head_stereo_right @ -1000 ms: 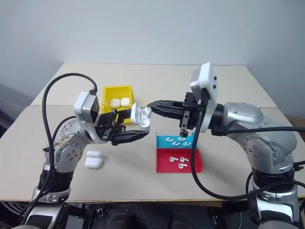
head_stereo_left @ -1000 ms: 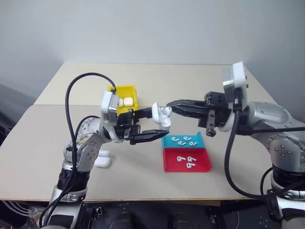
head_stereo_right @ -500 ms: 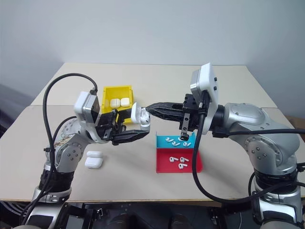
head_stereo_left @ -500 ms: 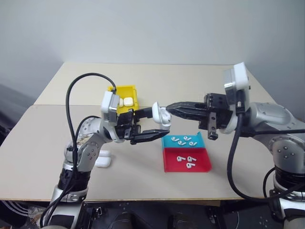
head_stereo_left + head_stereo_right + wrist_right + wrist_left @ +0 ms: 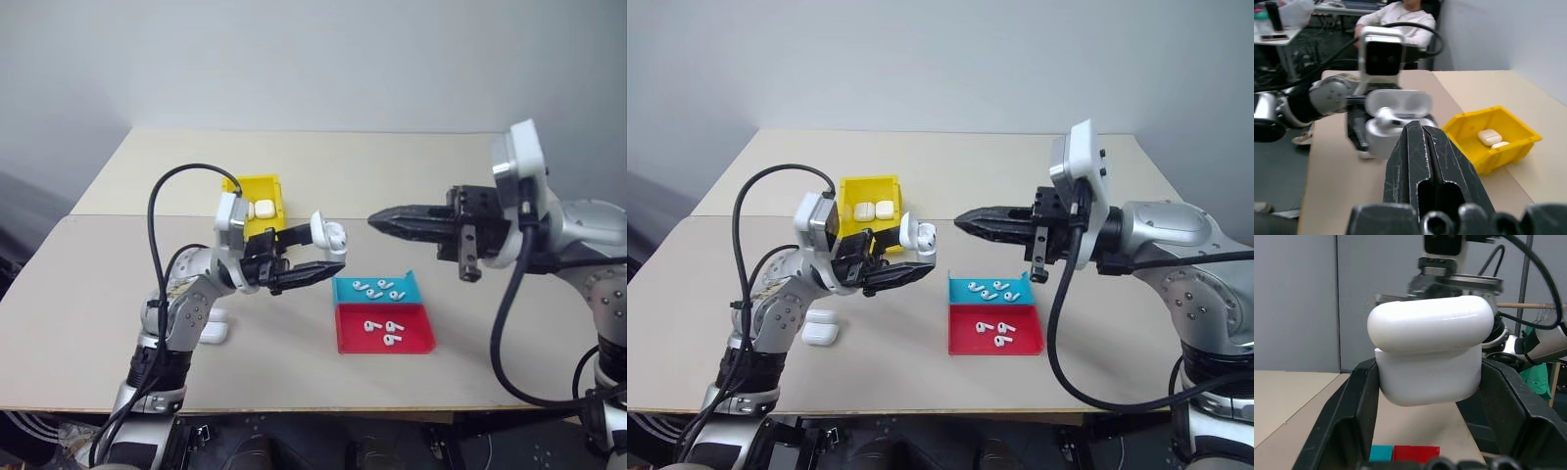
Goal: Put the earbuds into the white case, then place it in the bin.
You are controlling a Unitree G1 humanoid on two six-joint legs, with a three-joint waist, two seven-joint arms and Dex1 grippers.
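Gaping white case, lid hinged up

- Bare beige tabletop spans 12 o'clock.
- Shallow teal tray and shallow red tray block 5 o'clock.
- Tall-walled yellow plastic bin blocks 10 o'clock.

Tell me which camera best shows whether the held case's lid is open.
The right wrist view: the white case faces it, lid up, an earbud inside. The left wrist view shows its back between the left gripper's fingers. Head views show it small, side-on.
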